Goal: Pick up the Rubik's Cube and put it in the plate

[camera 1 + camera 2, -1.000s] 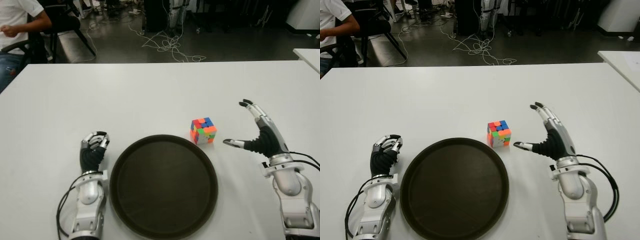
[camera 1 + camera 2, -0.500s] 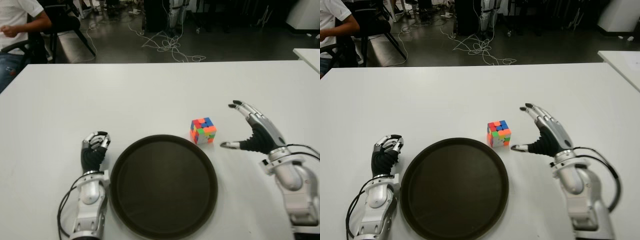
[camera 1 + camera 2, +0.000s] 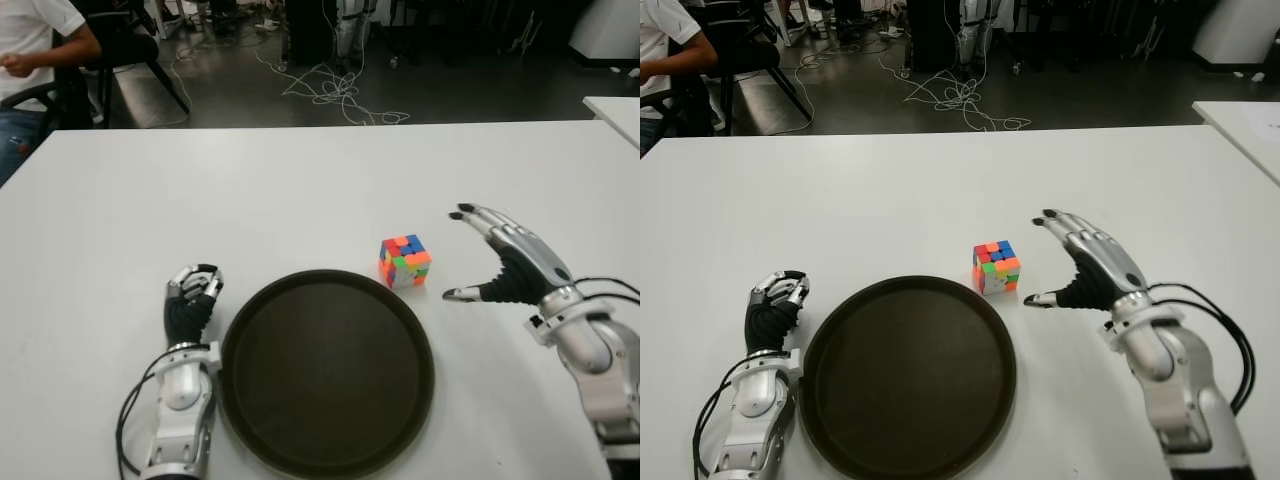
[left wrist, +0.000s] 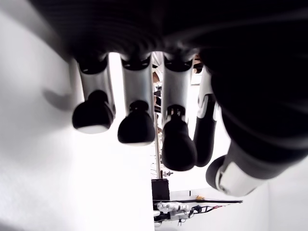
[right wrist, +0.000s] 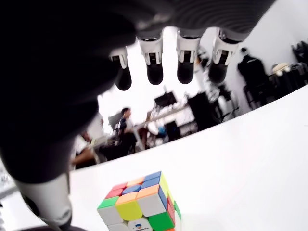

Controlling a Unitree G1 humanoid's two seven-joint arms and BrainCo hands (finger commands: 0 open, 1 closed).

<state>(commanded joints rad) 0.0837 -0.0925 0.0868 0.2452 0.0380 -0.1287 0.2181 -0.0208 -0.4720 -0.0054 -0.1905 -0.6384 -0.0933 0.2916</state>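
Observation:
A Rubik's Cube (image 3: 405, 260) with mixed colours stands on the white table (image 3: 300, 190), just past the far right rim of the round dark plate (image 3: 327, 371). My right hand (image 3: 470, 255) is spread open a little to the right of the cube, not touching it, thumb low and fingers reaching over. In the right wrist view the cube (image 5: 139, 204) sits below the spread fingertips (image 5: 154, 75). My left hand (image 3: 190, 300) shows curled to the left of the plate, holding nothing.
A person in a white shirt (image 3: 35, 40) sits at the far left beyond the table. Cables (image 3: 335, 95) lie on the floor behind. Another white table's corner (image 3: 615, 110) shows at the far right.
My right hand has moved left and forward, closer to the cube, with its fingers tipping over toward it. The cube, plate and left hand have not moved.

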